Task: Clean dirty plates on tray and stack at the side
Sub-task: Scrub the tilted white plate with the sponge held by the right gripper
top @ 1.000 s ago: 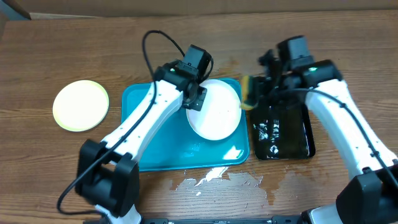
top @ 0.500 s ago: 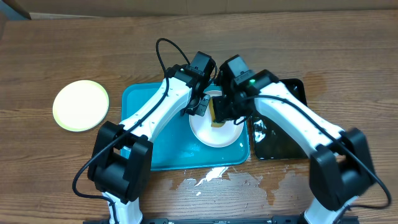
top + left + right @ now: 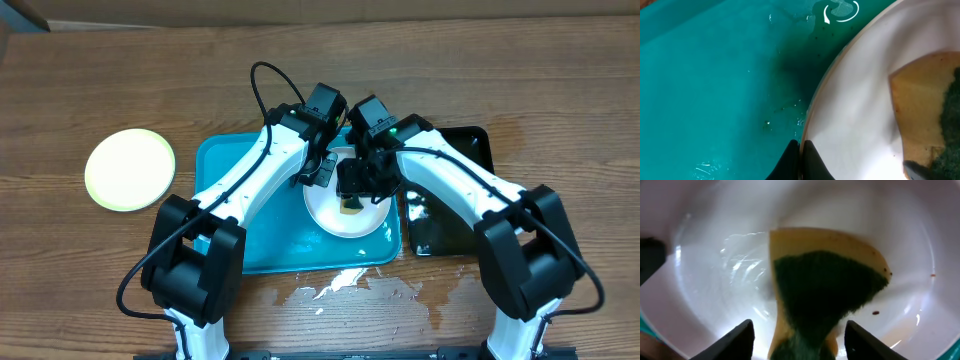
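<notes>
Overhead and wrist views of a two-arm plate-cleaning station. The white plate (image 3: 330,215) is lying in the right half of the turquoise tray (image 3: 230,200), which is sitting near the middle of the wooden counter (image 3: 100,80). The left end effector (image 3: 801,147) is reaching in from the plate's left side; its fingers are pressed together on the thin rim of the plate, pinching it just above the wet tray floor. The right end effector (image 3: 799,330) is hovering directly over the plate, its fingers spread to either side of the sponge (image 3: 825,285), with a visible gap between each fingertip and the sponge. The sponge, yellow with a dark green scouring face turned upward, is resting on the plate's inner surface. Small dark specks (image 3: 875,313) are showing on the white surface beside the sponge, towards the plate's rim, and a film of water is glistening on the other side.

A pale yellow plate (image 3: 130,168) is lying alone on the counter, a small gap away from the tray on its left. A narrow black tray (image 3: 465,215) is sitting just beside the turquoise tray's right edge, partly under the right arm. A patch of spilled water (image 3: 340,288) is shining on the counter along the turquoise tray's near edge.
</notes>
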Controlling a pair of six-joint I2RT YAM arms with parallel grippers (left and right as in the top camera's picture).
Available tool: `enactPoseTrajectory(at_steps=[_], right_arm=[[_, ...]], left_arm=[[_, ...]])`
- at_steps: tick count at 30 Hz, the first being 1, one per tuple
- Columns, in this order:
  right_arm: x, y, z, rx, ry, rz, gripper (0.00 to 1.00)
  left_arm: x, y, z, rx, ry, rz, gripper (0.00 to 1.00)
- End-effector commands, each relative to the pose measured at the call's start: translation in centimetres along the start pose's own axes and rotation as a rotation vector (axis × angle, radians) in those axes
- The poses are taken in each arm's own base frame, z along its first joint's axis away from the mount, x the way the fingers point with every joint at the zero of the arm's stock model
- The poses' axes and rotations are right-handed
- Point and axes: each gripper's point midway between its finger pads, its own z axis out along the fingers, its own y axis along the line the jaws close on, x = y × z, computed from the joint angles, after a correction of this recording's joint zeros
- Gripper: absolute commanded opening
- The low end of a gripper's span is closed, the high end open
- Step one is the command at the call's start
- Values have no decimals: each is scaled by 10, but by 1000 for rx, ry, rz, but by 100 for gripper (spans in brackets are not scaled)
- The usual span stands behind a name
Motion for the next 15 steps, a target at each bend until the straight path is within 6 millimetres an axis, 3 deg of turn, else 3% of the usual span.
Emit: enactPoseTrajectory(at_steps=[1,3,6,10,12,15], right_arm=[[0,-3,6,10,11,15,61],[4,-3,8,6,30,28,59],[10,-5,9,13,53,42,48],[16,-8,9,24,78,57,13],[18,-9,9,27,85,60,4],[18,-9,9,27,84,60,4]], left_arm=[[3,2,4,0,18,-16,4],[4,3,4,0,22,-16,4],[5,3,4,-1,25,-16,4],[5,3,4,-1,25,-19,4],[5,3,4,-1,25,-19,4],[5,3,4,-2,25,-19,4]])
